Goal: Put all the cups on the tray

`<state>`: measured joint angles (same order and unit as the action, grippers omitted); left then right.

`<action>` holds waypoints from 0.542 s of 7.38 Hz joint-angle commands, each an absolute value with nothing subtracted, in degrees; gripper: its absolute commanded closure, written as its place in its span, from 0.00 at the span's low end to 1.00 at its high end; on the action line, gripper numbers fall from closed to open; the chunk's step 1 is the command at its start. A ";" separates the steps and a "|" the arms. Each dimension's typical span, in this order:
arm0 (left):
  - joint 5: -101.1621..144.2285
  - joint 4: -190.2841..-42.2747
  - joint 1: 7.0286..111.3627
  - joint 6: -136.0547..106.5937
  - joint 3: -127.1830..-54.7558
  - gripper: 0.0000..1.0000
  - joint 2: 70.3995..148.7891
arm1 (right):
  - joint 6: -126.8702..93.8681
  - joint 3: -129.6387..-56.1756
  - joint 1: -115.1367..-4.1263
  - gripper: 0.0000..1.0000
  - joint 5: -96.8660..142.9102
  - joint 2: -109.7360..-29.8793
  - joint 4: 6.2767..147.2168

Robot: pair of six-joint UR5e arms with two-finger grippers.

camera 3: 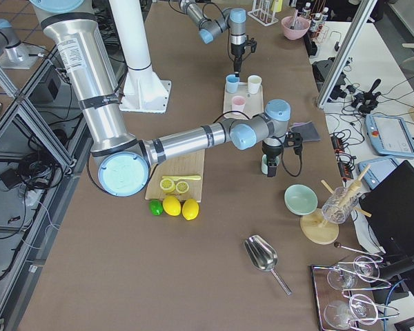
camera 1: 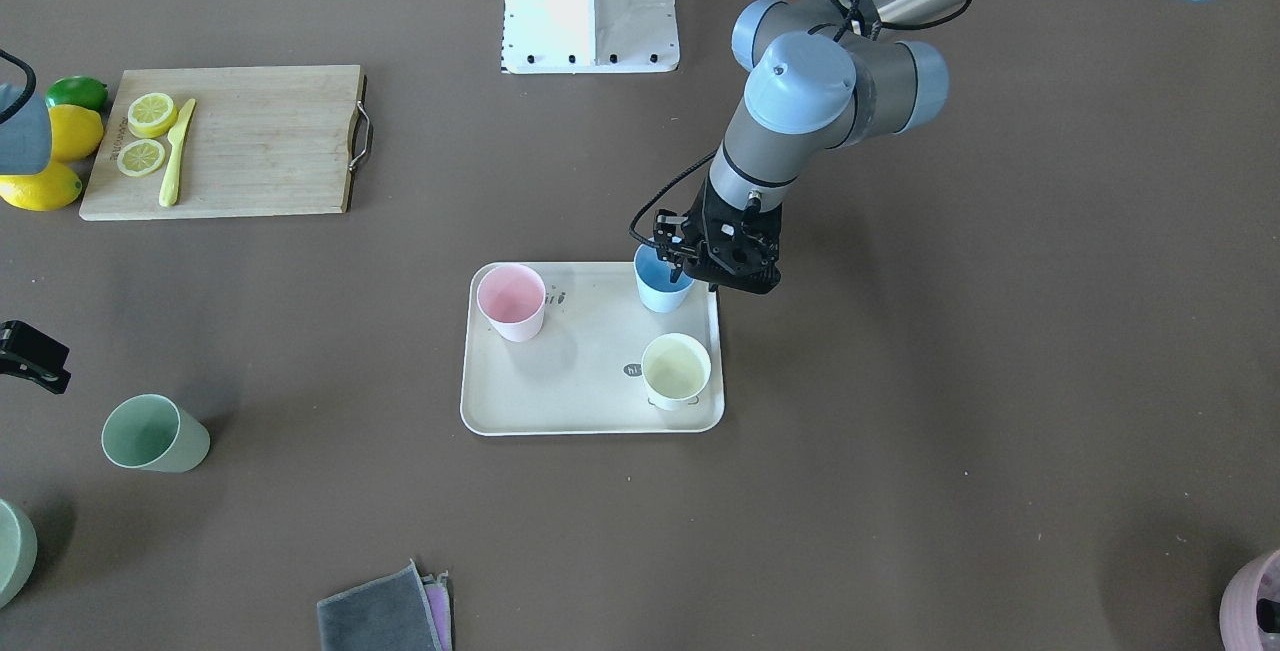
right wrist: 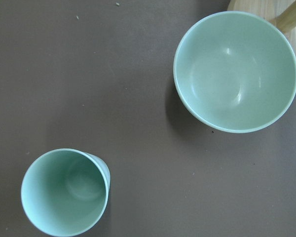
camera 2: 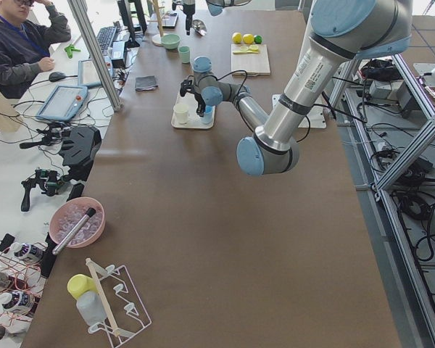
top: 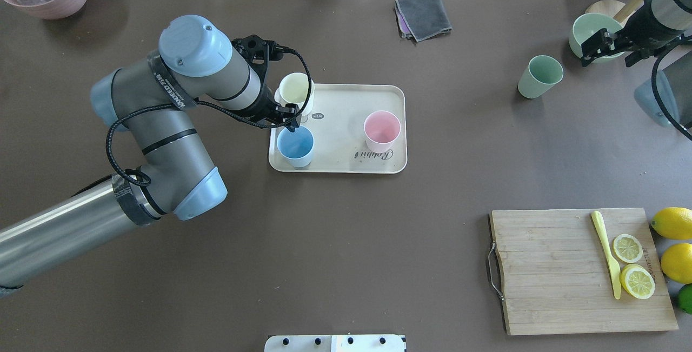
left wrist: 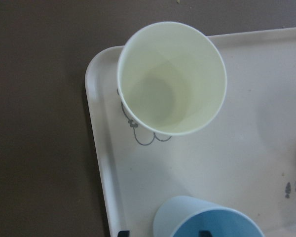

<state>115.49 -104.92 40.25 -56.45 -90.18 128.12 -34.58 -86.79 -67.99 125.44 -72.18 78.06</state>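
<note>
Overhead exterior — green cup (top: 540,75) near green bowl (top: 588,27), cloth (top: 424,17), cutting board (top: 557,271).

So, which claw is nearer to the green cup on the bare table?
Right. The right claw hangs close to the green cup, above the bare table beside it. The left claw is far away, at the blue cup on the tray.

1. The flat cream-beige rectangular tray (top: 346,149) is bare between the pastel pink tumbler (top: 382,131) and the light blue tumbler (top: 295,146) and cream-yellow tumbler (top: 294,91).
2. The left gripper (top: 291,121) crowds the tray's end nearest the left edge of the tabletop (top: 459,125), jaws astride the light blue tumbler's wall.
3. Toward the far right corner, bare tabletop rings the sage green tumbler (top: 539,76); a pale green bowl (top: 589,30) stands near.
</note>
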 commanded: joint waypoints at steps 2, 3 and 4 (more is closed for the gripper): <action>127.50 -97.32 54.97 -46.48 -96.48 0.03 123.43 | -35.07 -82.54 -66.45 0.02 124.45 -71.64 72.61; 129.27 -97.21 59.63 -37.01 -96.42 0.03 119.66 | -35.07 -82.18 -66.01 0.06 124.37 -71.28 72.60; 130.59 -97.21 62.90 -31.43 -96.15 0.03 116.84 | -35.68 -82.00 -65.92 0.11 124.45 -70.50 72.68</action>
